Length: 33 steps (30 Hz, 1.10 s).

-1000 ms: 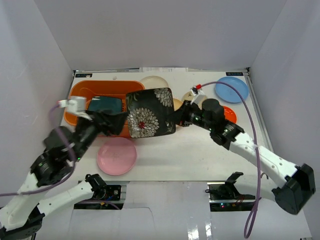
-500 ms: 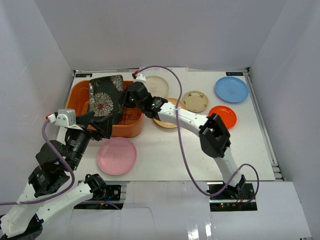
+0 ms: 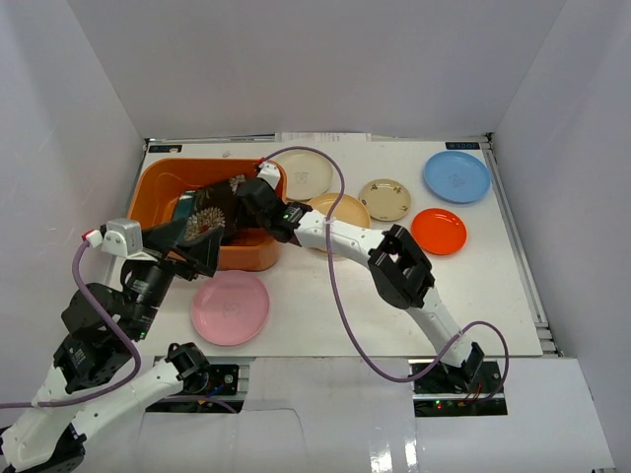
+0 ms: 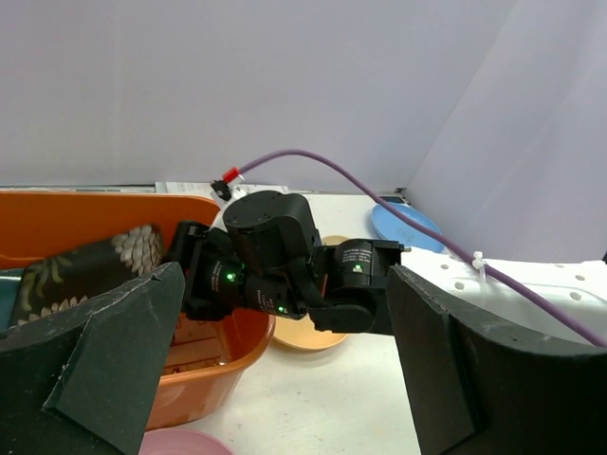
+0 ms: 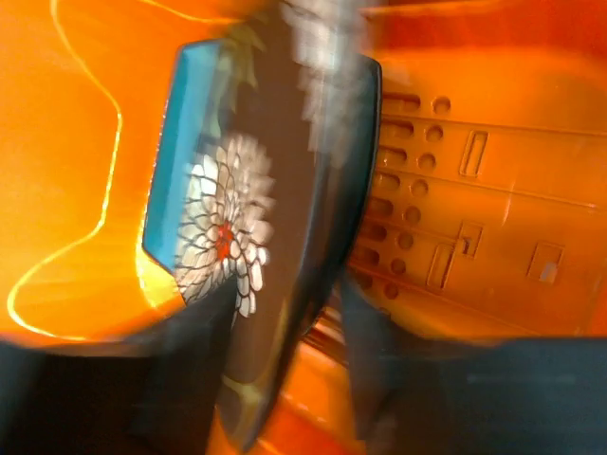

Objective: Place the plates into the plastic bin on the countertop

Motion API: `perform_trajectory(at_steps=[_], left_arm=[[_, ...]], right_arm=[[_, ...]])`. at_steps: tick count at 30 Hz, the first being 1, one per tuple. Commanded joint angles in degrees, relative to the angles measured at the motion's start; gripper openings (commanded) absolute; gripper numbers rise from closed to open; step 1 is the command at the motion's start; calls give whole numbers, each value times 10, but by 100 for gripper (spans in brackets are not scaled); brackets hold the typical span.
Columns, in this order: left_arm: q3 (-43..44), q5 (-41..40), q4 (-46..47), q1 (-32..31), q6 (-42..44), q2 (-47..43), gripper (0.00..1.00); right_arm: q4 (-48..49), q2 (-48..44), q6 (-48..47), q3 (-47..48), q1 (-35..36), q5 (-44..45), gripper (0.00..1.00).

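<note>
The plastic bin (image 3: 160, 183) is an orange tub at the back left of the countertop (image 3: 325, 296). Inside it the square black floral plate (image 3: 209, 219) leans tilted over a teal plate (image 5: 186, 142). My right gripper (image 3: 240, 201) reaches into the bin; in the right wrist view the floral plate (image 5: 285, 190), blurred, stands between its parted fingers (image 5: 375, 351), with a gap on the right side. Just in front of the bin my left gripper (image 3: 190, 243) hangs wide open and empty. A pink plate (image 3: 230, 306) lies near the front edge.
To the right of the bin lie a cream plate (image 3: 306, 171), a tan plate (image 3: 345, 211), a small tan plate (image 3: 385, 199), a blue plate (image 3: 456, 175) and an orange plate (image 3: 439, 231). White walls enclose the surface. The right arm's purple cable (image 3: 335, 266) loops over the middle.
The right arm has swung left with the floral plate, from the middle to the bin, and lowered it inside. Its jaws have parted. The left gripper has stayed open near the bin.
</note>
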Motion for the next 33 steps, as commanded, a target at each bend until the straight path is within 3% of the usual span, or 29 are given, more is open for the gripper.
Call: perform_trajectory(at_steps=[1,6,10,16,17,19,21,23,24,27,28,33], left_arm=[[7,35,-10,-1,-13,8,98],[12,33,-33,-1,-34,14,98],[11,34,-52,-1,-54,14,98],[6,36,-81,-1,-77,23,98],[4,33,-81,-1,-77,24,98],[1,33,-85,-1,-73,28,98],[-1,28,-90,-1,-69,35,98],[-6,24,-92,-1,-64,40,98],[-8,18,-92,-1,-63,43,98],[-11,9,-95,-1,-61,60,98],[-8,8,-96,-1,-62,70,98],[-1,10,-96,-1,-75,88,98]], right_arm=[[44,-26,-15,46,13,34,57],[27,-37,-59,55,18,55,82],[32,-76,-106,37,20,52,85],[62,-245,-200,-137,18,22,90],[65,-304,-210,-216,19,17,88],[99,-360,-205,-304,19,-6,74],[94,-419,-176,-412,24,-40,48],[94,-448,-154,-471,40,-48,41],[101,-451,-136,-496,53,-44,42],[127,-441,-97,-555,104,-18,71],[143,-424,-86,-567,124,-10,74],[191,-342,-36,-555,143,0,76]])
